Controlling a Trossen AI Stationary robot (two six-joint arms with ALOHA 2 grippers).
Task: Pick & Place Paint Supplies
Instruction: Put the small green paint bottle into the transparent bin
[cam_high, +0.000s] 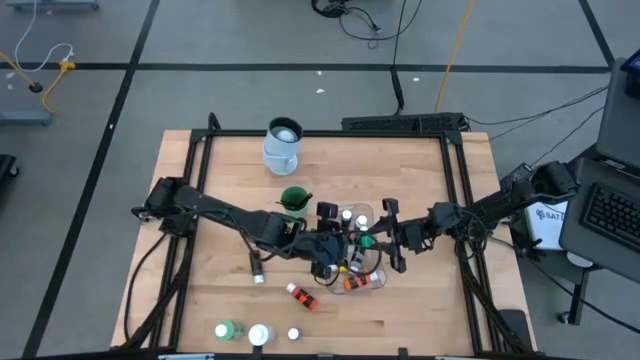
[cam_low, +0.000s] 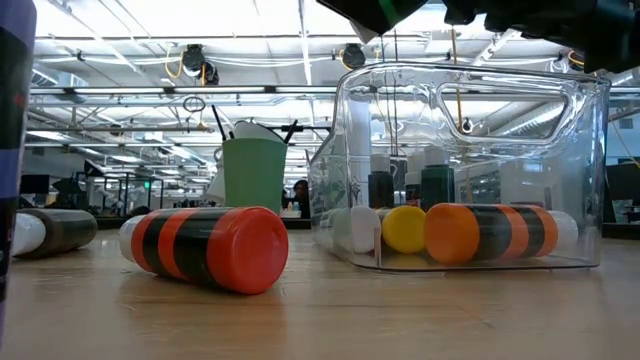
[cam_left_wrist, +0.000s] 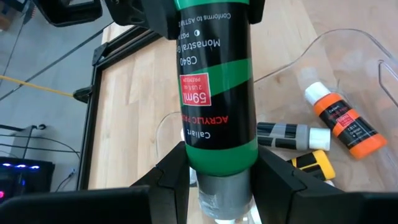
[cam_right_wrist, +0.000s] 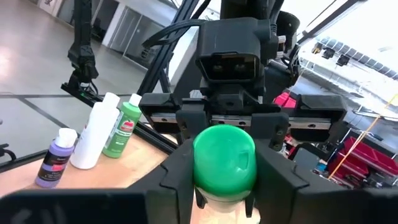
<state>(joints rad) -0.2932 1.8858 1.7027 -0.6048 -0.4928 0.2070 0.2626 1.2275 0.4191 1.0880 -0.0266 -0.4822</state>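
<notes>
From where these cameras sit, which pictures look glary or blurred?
Low view: bright ceiling lights glare through the clear tub, and a dark bottle at the left edge is a blur. Left wrist view: the green paint bottle fills the frame, label readable. High view: evenly lit.

Look down at your wooden table (cam_high: 210, 190). Your two arms meet in the middle, above the clear tub (cam_high: 372, 262). The left gripper (cam_high: 325, 248) and the right gripper (cam_high: 378, 240) are close together, with a green bottle (cam_high: 366, 241) between them. A pale jug (cam_high: 282, 146) stands at the back. A green cup (cam_high: 294, 199) is near it. An orange bottle (cam_high: 300, 296) lies in front.
</notes>
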